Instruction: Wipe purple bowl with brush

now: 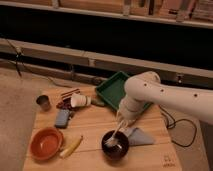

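Observation:
The purple bowl (116, 145) sits near the front edge of the wooden table (95, 125), right of centre. The brush (114, 136) slants down into it, its white head resting inside the bowl. My gripper (121, 121) hangs from the white arm just above and behind the bowl and holds the top of the brush handle.
An orange bowl (45, 143) and a yellow banana-like stick (71, 147) lie at the front left. A grey-blue cloth (139, 135) lies right of the purple bowl. A green tray (113, 90), white cup (80, 101), blue block (62, 118) and metal cup (43, 102) stand behind.

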Tool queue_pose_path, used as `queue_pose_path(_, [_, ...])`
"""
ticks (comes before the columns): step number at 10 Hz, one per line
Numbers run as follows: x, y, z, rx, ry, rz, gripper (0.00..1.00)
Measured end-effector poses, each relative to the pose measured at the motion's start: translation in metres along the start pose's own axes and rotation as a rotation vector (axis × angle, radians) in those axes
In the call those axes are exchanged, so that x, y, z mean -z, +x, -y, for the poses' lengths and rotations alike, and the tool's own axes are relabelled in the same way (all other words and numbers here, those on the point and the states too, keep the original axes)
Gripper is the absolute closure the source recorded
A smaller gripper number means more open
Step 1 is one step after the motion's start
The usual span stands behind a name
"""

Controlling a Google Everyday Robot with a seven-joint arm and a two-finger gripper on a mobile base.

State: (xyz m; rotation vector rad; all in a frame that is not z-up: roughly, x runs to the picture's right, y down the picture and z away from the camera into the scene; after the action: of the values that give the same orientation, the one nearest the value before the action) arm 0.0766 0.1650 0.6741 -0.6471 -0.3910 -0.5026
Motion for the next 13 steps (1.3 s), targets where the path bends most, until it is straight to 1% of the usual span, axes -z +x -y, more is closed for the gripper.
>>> queue_pose_path(2, [0.006, -0.016, -0.009, 0.03, -0.002, -0.013, 1.0])
queue_pose_path(4, [0.014, -0.017, -0.026, 0.018, 0.0, -0.024, 1.0])
queue_pose_path(6, [0.018, -0.013, -0.048, -0.014, -0.003, -0.024, 1.0])
queue_pose_path(8, [0.02, 0.001, -0.069, -0.08, -0.006, -0.023, 1.0])
queue_pose_path(10, [0.024, 0.022, -0.084, -0.173, -0.014, -0.047, 1.0])
queue_pose_path(11, [0.029, 0.038, -0.093, -0.237, -0.024, -0.073, 1.0])
queue_pose_path(12, [0.031, 0.045, -0.092, -0.262, -0.029, -0.086, 1.0])
queue_pose_path(13, [0.032, 0.055, -0.086, -0.286, -0.037, -0.1, 1.0])
